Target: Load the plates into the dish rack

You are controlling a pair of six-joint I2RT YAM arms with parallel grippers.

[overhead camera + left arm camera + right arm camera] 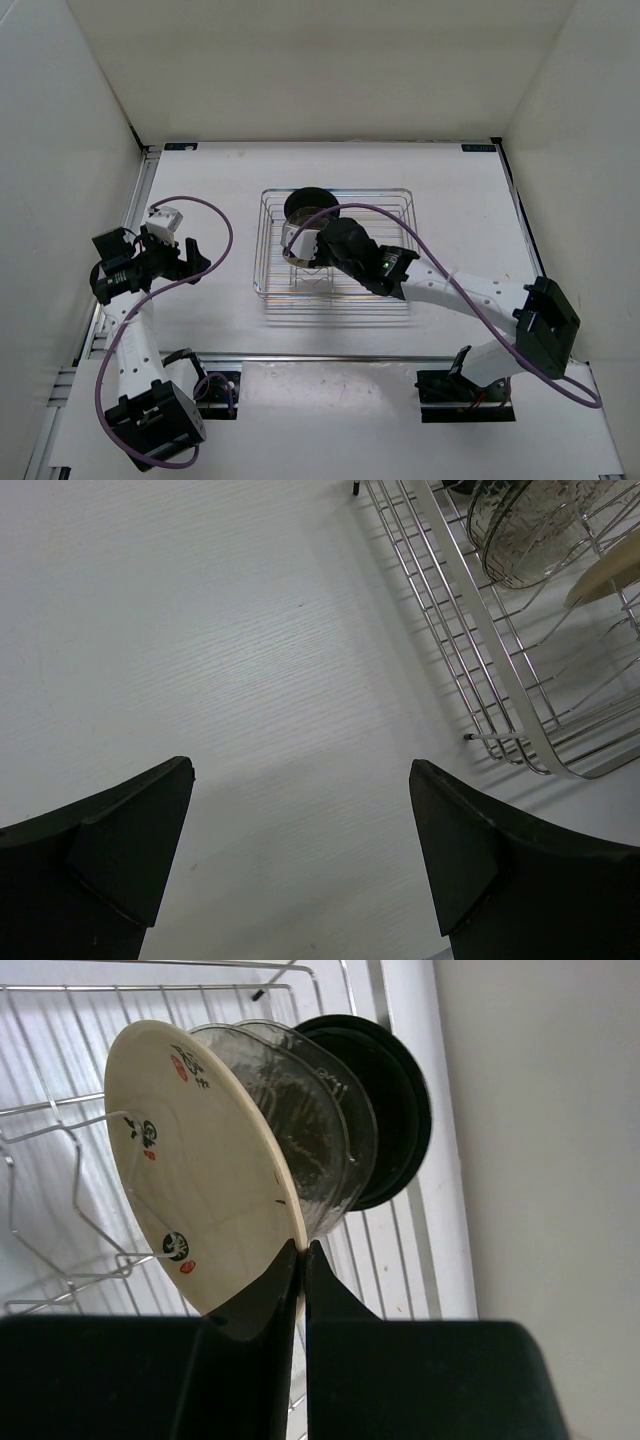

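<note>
The chrome wire dish rack (390, 205) stands mid-table; it also shows in the left wrist view (470, 630) and the right wrist view (50, 1110). A glossy black plate (400, 1100) and two clear plates (310, 1110) stand on edge in it. My right gripper (303, 1252) is shut on the rim of the cream-tan plate (200, 1170), held on edge beside the clear plates over the rack. From above, the right gripper (318, 252) sits over the rack's middle and the black plate (308, 204) shows behind it. My left gripper (300, 780) is open and empty over bare table left of the rack.
White walls enclose the table on three sides. A purple cable loops over each arm. The left arm (140, 260) is folded near the left wall.
</note>
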